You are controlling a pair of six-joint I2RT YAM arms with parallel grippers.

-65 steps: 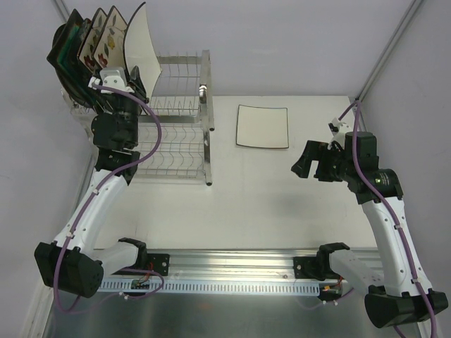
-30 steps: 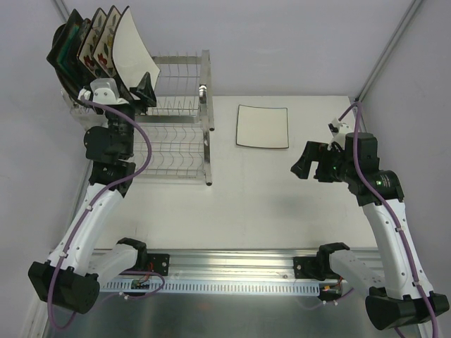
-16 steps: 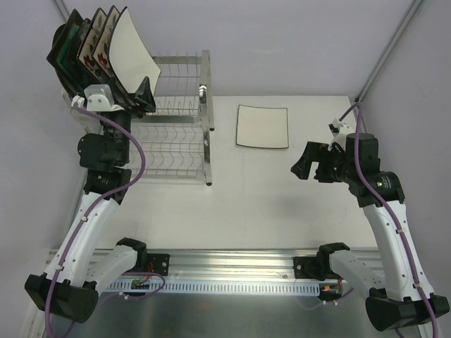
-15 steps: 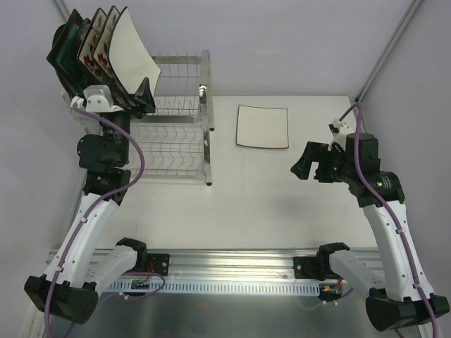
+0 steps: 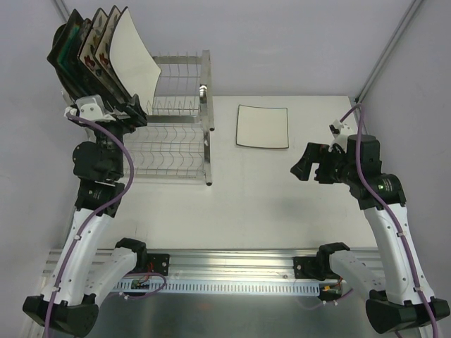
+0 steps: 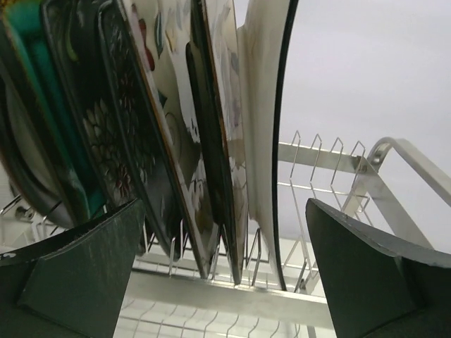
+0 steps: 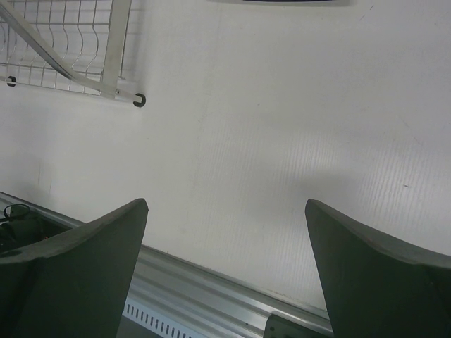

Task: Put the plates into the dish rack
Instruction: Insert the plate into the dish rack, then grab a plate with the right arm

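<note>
white table (image 5: 282,204), grey walls (image 5: 282,42). one white square plate (image 5: 263,127) lies flat at 10 o'clock from the right gripper (image 5: 301,163), jaws spread and empty, on the nearer arm. the left gripper (image 5: 137,109), likewise spread and empty, faces several racked plates (image 5: 99,46) in the dish rack (image 5: 176,141).

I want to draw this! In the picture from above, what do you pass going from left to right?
Standing plates → dish rack → flat white plate → right end effector.
</note>
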